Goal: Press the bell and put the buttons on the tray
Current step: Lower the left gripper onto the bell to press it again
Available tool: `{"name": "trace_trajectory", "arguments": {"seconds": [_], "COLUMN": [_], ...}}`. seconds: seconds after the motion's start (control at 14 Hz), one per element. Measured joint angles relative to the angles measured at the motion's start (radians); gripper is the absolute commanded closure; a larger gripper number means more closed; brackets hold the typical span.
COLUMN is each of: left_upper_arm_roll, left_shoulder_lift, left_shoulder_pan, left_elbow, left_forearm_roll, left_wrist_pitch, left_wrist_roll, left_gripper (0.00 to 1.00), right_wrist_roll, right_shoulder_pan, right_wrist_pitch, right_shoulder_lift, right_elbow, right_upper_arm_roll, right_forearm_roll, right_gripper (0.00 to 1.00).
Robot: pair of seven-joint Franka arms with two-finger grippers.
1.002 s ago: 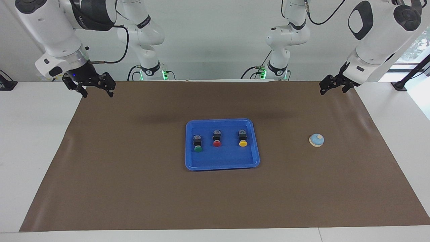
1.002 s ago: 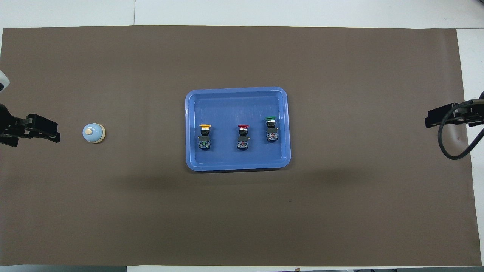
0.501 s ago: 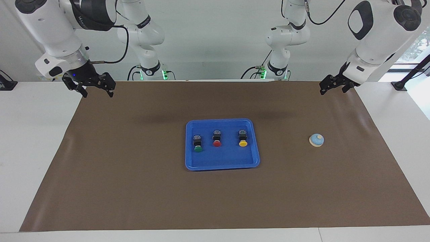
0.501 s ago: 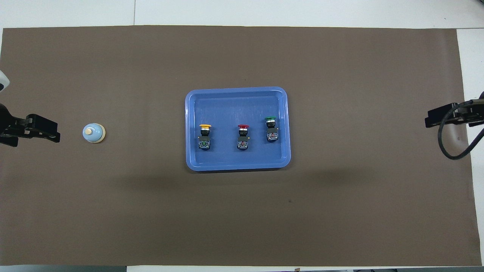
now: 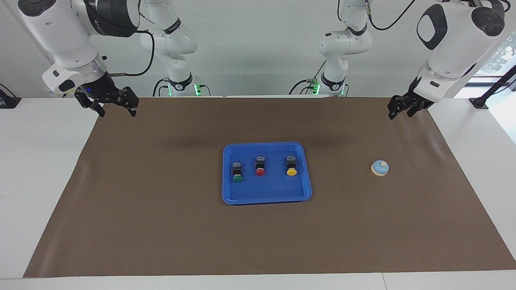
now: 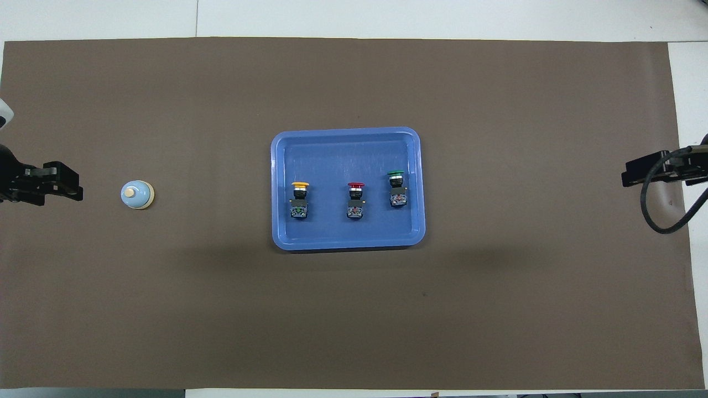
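Since all three buttons already lie inside the tray (image 5: 300, 189) — green button (image 5: 238, 172), red button (image 5: 260, 166) and yellow button (image 5: 291, 165) in a row across it, caps pointing away from the robots — the step in hand looks to be the bell (image 5: 379, 168). It stands alone on the brown mat (image 5: 161, 225), toward the left arm's end of the table and well apart from the tray.

The left gripper (image 5: 400, 108) hangs in the air over the mat's edge at its own end, holding nothing; its fingers are apart. The right gripper (image 5: 108, 102) waits over the mat's edge at the other end, jaws spread and empty.

To ring the bell well, the left gripper should travel until it is directly over the cream knob, then drop straight down. Fingers brought together would give one blunt tip to press with; parted fingers could straddle the knob and miss it. The dome is rounded, so an off-centre push may slide down its side and shove the light bell across the mat instead of ringing it. A short, vertical press and a clean lift — no sideways drag — should do. The right arm has no need to move.
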Motion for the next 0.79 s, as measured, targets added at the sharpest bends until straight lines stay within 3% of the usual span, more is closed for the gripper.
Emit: {"name": "trace_trajectory", "arguments": {"seconds": [0.43,0.79], "left_upper_arm_roll": [0.008,0.008], "left_shoulder_lift": [-0.046,0.027], "left_shoulder_pan": [0.039,0.039], "left_elbow": [-0.240,-0.333], "left_forearm_roll": [0.000,0.000], "left_wrist_pitch": [0.241,0.432], "left_wrist_roll": [-0.002,-0.002], "left_gripper": [1.00,1.00], "right_wrist_roll": [0.000,0.000], "right_shoulder_pan": [0.000,0.000], "right_wrist_pitch": [0.000,0.000], "right_shoulder_lift": [0.000,0.000], "right_elbow": [0.000,0.000], "right_upper_arm_roll": [0.000,0.000], "right_forearm_roll": [0.000,0.000], "right_gripper": [0.00,0.00]}}
